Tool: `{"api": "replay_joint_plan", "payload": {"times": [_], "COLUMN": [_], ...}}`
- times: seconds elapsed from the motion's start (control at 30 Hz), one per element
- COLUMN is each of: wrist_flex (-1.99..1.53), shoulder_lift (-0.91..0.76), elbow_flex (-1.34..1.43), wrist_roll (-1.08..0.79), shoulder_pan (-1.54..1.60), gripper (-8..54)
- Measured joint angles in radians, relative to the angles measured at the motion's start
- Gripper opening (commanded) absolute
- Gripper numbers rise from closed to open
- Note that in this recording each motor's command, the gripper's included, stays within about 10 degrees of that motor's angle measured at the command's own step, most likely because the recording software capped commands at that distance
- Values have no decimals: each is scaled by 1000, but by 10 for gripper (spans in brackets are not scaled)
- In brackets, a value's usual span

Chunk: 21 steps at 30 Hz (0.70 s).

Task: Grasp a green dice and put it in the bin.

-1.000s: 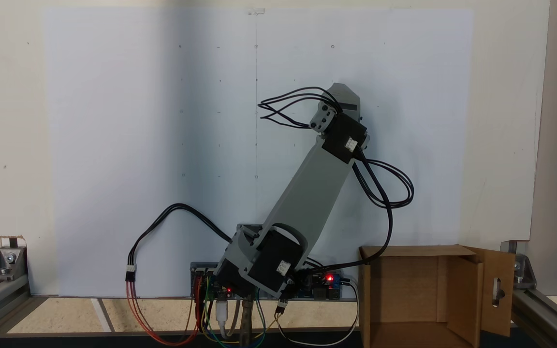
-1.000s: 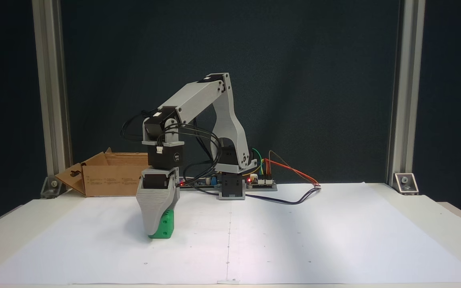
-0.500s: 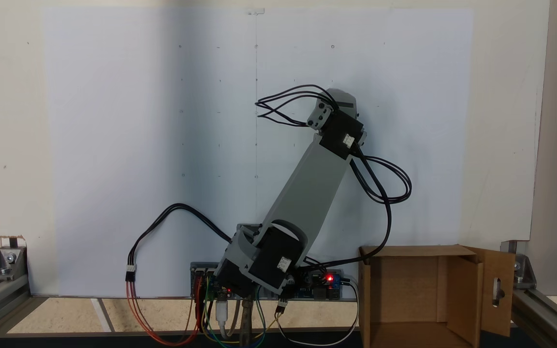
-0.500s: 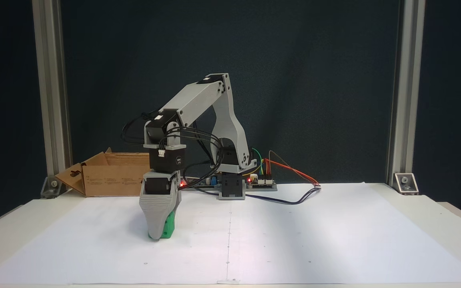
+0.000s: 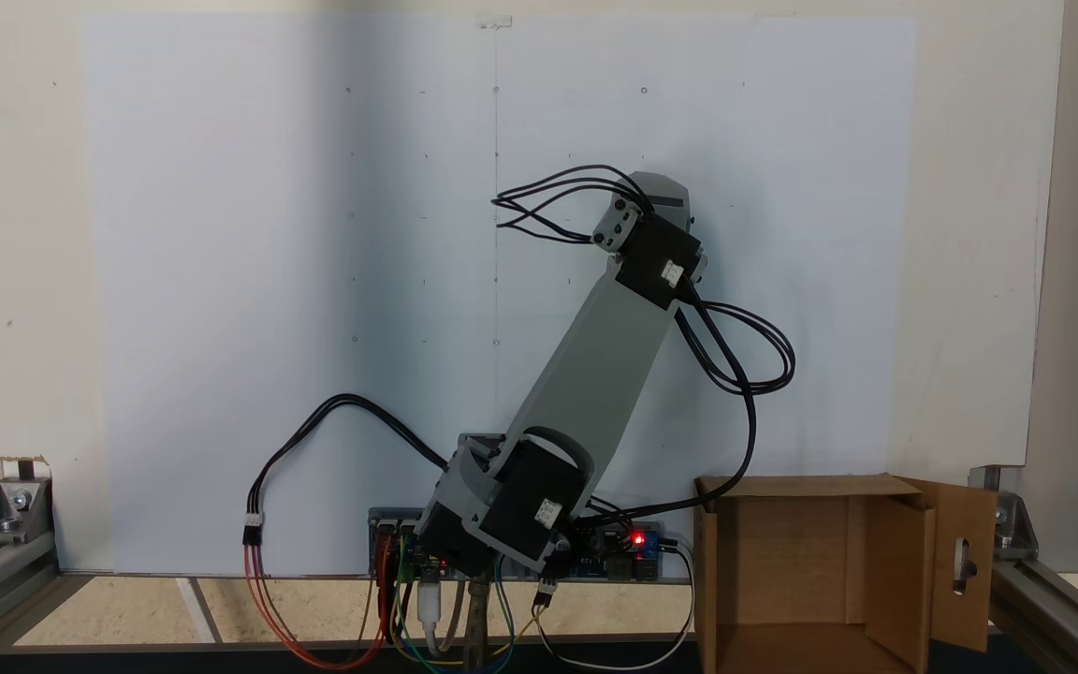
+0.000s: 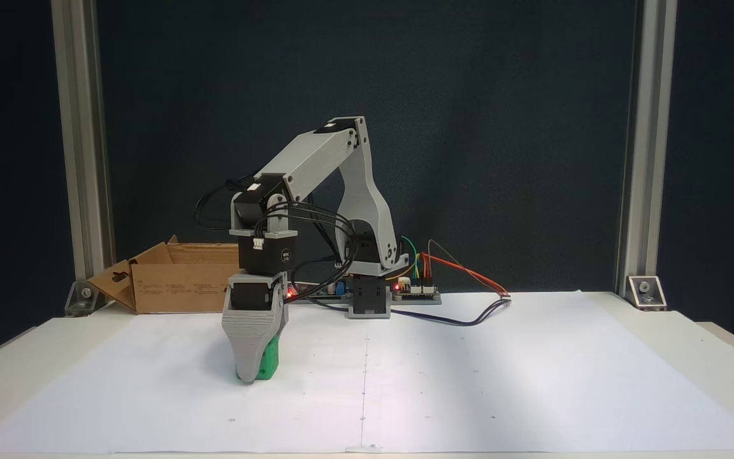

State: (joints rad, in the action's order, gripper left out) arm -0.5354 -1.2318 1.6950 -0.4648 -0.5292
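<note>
Bin (image 6: 176, 278) at far left by the frame post. Gripper (image 6: 253, 373) points down at the white paper (image 6: 469, 382) — green dice (image 6: 269, 363) tucked behind its front jaw, touching paper; rear jaw hidden, grip state unclear.

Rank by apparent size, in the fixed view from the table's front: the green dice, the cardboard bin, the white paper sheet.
1. White paper sheet, far the largest.
2. Cardboard bin, though it stands farther back.
3. Green dice, smallest; the gripper partly covers it.
</note>
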Motion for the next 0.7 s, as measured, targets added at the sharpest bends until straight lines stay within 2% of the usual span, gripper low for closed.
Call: {"api": "replay_joint_plan", "payload": {"times": [0.07, 0.3, 0.47, 0.5, 0.6, 0.7], "wrist_flex": [8, 3, -186, -298, -423, -640], "shoulder_lift": [-2, -25, -210, -287, -362, -439], "elbow_flex": [0, 15, 26, -9, -126, -393], "wrist_roll": [2, 2, 61, 91, 126, 183], "shoulder_pan": [0, -2, 2, 5, 6, -9], "gripper": [118, 114, 114, 114, 114, 114]}}
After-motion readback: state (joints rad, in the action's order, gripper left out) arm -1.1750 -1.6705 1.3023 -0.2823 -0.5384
